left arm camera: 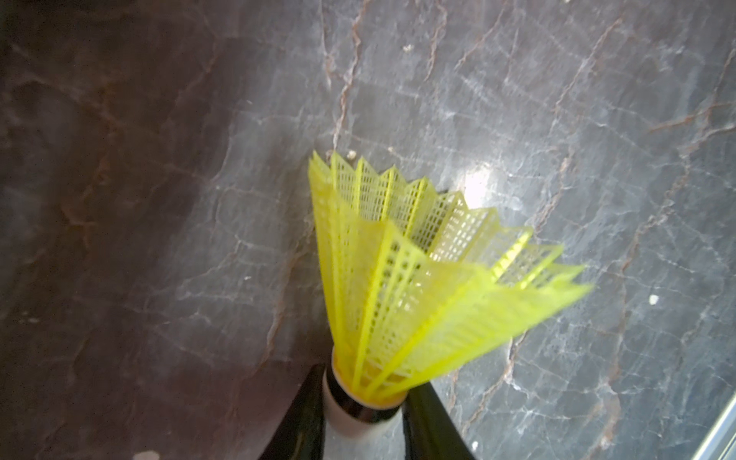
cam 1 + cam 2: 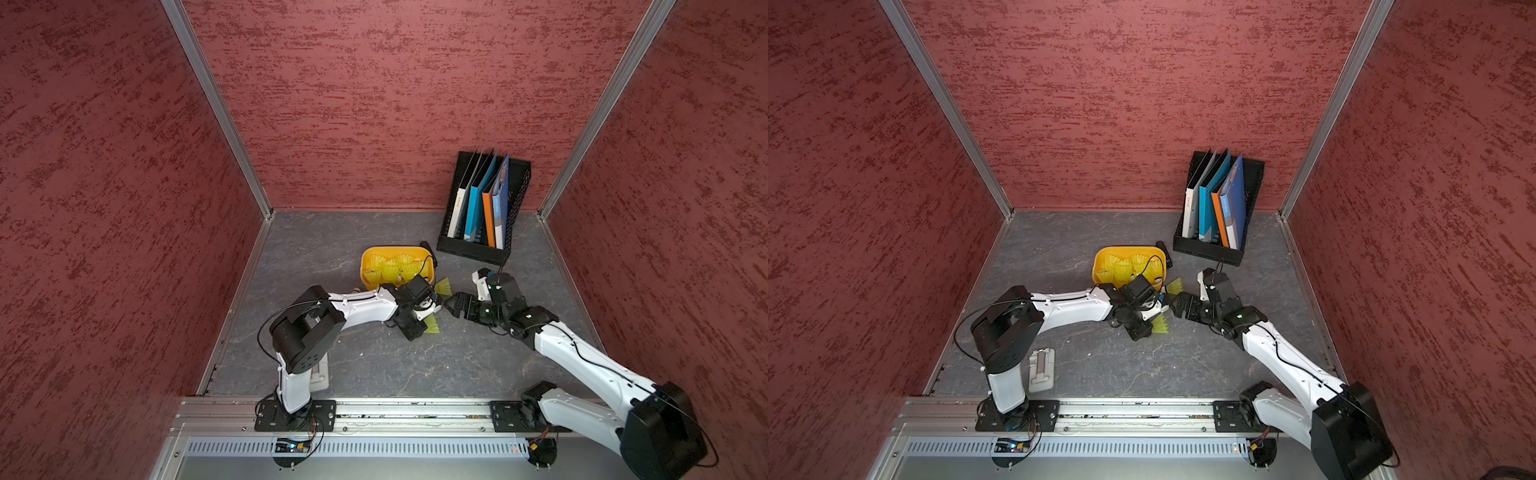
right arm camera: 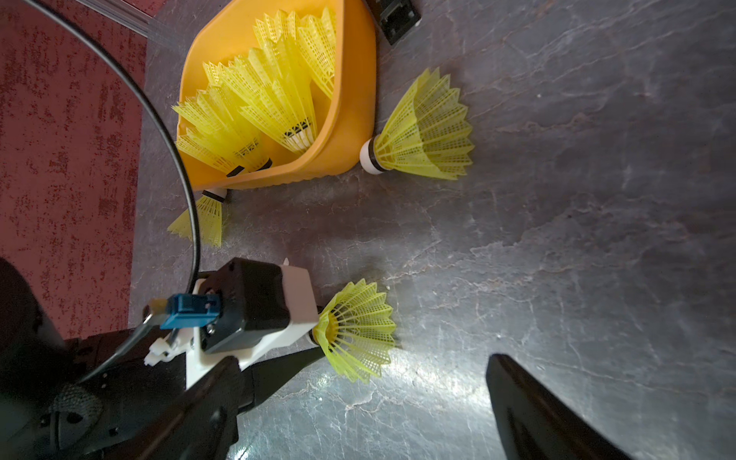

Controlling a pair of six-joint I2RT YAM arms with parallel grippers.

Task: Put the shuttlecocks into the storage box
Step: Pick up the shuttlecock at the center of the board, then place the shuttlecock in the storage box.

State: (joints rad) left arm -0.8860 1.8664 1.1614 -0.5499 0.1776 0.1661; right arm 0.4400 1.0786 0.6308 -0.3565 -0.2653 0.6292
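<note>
Open grey floor (image 2: 374,365) spreads from the storage box (image 3: 354,119) toward the arms. There the left gripper (image 1: 364,418) is clenched on one shuttlecock's (image 1: 418,278) white tip, and the right gripper (image 2: 453,305) gapes empty nearby. Two more shuttlecocks (image 3: 426,127) lie just beside the box, one partly crossed by a cable (image 3: 175,131). Inside, at least four overlap; others there are hidden.

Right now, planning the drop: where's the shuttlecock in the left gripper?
In both top views, the shuttlecock hangs near the tabletop, just in front of the box's right corner.
</note>
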